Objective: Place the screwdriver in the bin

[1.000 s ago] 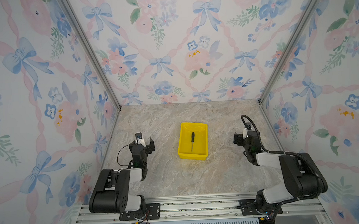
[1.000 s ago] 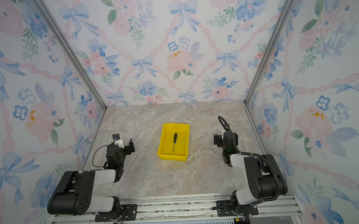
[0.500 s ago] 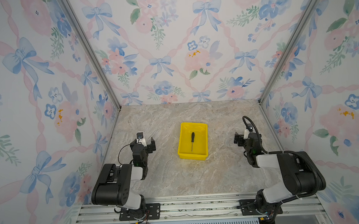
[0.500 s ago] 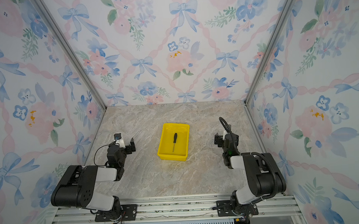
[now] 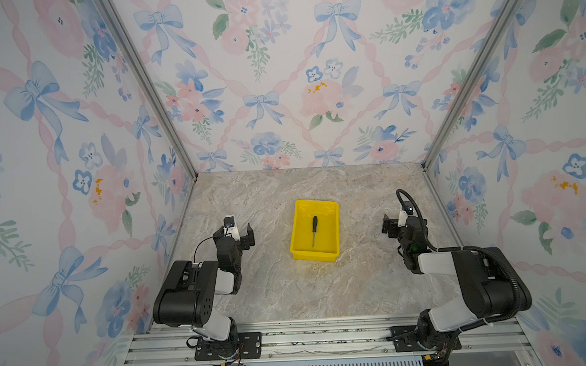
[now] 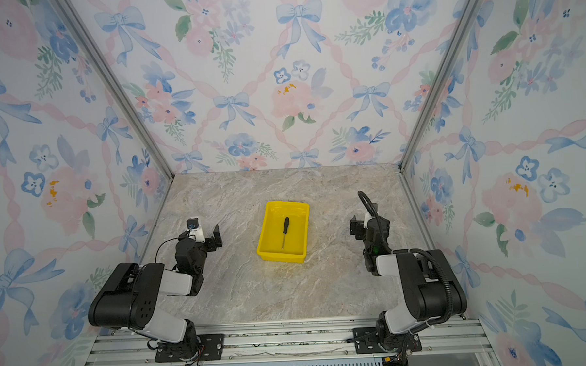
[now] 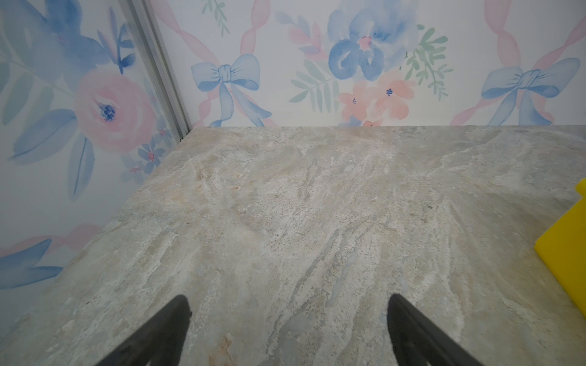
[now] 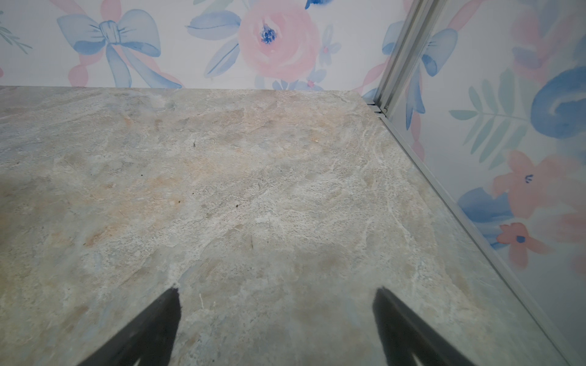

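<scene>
Close in, little has moved over the last second: my left fingers (image 7: pixel 165 332) and right fingers (image 8: pixel 155 326) stay spread wide, holding nothing. Further out, the screwdriver (image 5: pixel 314 228) still lies inside the yellow bin (image 5: pixel 329 235) mid-counter (image 5: pixel 289 292), so the job looks done. Floral walls (image 5: pixel 280 89) enclose the far side.

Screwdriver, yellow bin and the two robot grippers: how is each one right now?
bin: upright on the table, one thing inside.
screwdriver: lying flat in the bin, not held.
left gripper: open, empty, away from the bin.
right gripper: open, empty, away from the bin.
</scene>
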